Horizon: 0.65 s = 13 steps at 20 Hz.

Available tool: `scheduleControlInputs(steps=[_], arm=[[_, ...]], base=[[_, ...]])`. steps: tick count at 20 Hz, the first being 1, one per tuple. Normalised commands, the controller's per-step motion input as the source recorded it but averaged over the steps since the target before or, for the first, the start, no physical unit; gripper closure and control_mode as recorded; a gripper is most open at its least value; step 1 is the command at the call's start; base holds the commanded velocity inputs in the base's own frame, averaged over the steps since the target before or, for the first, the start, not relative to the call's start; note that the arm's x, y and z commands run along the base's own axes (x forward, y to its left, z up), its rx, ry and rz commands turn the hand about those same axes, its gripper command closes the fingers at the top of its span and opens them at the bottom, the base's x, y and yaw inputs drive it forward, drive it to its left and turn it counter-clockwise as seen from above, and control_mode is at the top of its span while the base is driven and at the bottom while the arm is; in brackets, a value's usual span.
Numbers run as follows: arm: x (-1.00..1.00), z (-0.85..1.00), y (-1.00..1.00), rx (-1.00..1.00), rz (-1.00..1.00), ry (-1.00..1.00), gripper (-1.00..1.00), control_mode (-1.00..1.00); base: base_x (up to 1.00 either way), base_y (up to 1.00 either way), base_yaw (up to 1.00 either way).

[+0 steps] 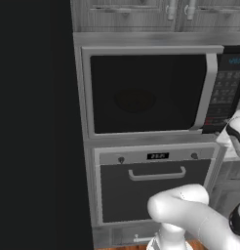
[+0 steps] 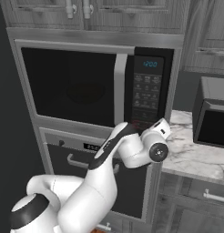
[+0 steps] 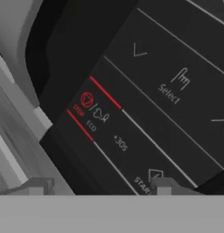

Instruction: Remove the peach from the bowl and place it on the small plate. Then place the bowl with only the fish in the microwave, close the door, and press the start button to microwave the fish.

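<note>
The microwave [image 1: 146, 93] [image 2: 73, 86] has its door shut. A dim round shape [image 1: 135, 100] shows through the glass, but I cannot tell whether it is the bowl. The peach, the fish and the small plate are out of view. My gripper [image 3: 99, 187] is up against the bottom of the control panel [image 2: 148, 91], its fingers apart and holding nothing. In the hand view the right fingertip [image 3: 164, 185] sits beside the START label [image 3: 141, 183], with the +30s and red STOP labels above it. My hand [image 2: 155, 136] reaches the panel's lower edge.
Below the microwave is an oven [image 1: 156, 188] with a handle. To the right, a marble counter [image 2: 196, 154] carries a small dark-fronted appliance [image 2: 214, 113]. Wooden cabinets [image 2: 86, 11] hang above, and a dark wall [image 1: 34, 122] stands on the left.
</note>
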Motion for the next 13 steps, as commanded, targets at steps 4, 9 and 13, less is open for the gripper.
scheduleControlInputs(steps=[4,9,13], arm=[[0.19,-0.16,0.0,0.0,0.0,0.0,-1.0,-1.0],[0.45,-0.29,0.25,0.0,0.0,0.0,-1.0,-1.0],[0.61,-0.26,0.42,0.0,0.0,0.0,-1.0,-1.0]], base=[[0.0,0.0,0.0],[0.0,0.0,0.0],[0.0,0.0,0.0]])
